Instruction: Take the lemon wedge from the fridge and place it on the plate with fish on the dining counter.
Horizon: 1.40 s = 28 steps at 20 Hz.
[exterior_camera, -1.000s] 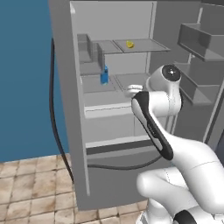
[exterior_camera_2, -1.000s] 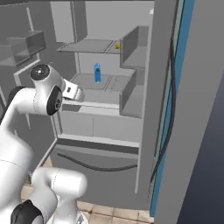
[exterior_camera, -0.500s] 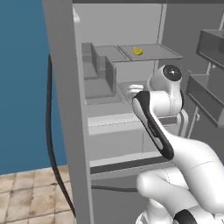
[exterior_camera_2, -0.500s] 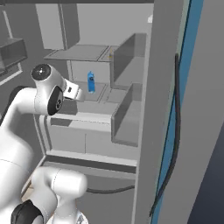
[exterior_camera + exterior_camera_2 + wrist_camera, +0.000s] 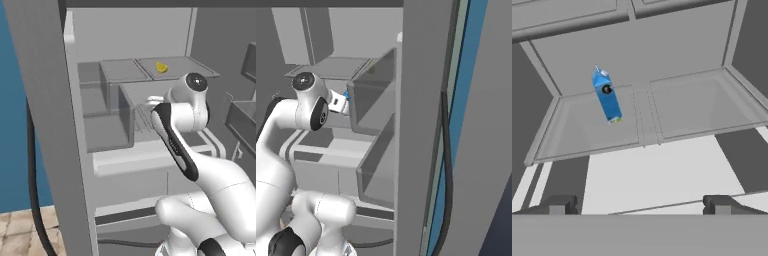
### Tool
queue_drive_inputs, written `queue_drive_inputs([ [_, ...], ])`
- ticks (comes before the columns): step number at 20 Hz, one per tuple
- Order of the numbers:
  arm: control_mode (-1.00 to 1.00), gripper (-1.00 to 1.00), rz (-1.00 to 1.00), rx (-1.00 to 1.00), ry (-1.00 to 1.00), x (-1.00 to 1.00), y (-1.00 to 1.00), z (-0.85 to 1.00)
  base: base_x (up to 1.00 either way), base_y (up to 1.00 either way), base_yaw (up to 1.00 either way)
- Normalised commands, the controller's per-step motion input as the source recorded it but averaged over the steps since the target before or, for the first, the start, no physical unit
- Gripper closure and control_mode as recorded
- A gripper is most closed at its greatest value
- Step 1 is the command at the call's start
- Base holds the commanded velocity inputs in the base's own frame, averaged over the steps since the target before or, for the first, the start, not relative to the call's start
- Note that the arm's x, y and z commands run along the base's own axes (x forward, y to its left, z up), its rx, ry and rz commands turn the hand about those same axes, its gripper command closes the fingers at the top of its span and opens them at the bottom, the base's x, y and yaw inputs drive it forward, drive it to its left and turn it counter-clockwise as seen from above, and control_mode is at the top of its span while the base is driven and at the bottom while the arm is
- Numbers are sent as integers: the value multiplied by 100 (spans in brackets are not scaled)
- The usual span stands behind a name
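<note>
The fridge [image 5: 45, 125] stands open close in front of me, its grey shelves filling the view. The lemon wedge [image 5: 161, 67], tiny and bright yellow, lies on the upper shelf, above and a little behind my wrist. My gripper [image 5: 640, 204] is open with nothing between its fingertips [image 5: 559, 204]. It points into the middle shelf, one level below the wedge. The plate with fish and the dining counter are out of view.
A small blue carton [image 5: 607, 95] stands upright on the middle glass shelf [image 5: 687, 107], left of the gripper's line. It also peeks out beside my hand as the blue carton [image 5: 346, 95]. Door bins [image 5: 245, 115] jut in at right. A black door handle runs along the fridge's left side.
The base has driven closer to the fridge, so the shelves look larger and the whole picture has shifted. The gripper has stayed open.
</note>
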Motion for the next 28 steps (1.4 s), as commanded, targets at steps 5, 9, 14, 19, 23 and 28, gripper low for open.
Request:
queue_drive_inputs([
  [5,100,-100,0,0,0,0,0,0,42,-3,0],
  [9,100,-100,0,0,0,0,0,0,43,0,0],
  [14,100,-100,0,0,0,0,0,0,81,0,0],
  [19,-100,-100,-1,-1,1,4,-1,21,30,-1,0],
  [23,-100,-100,-7,-14,0,3,-18,76,0,0,0],
  [28,-100,-100,-6,-22,0,4,-47,58,0,0,0],
])
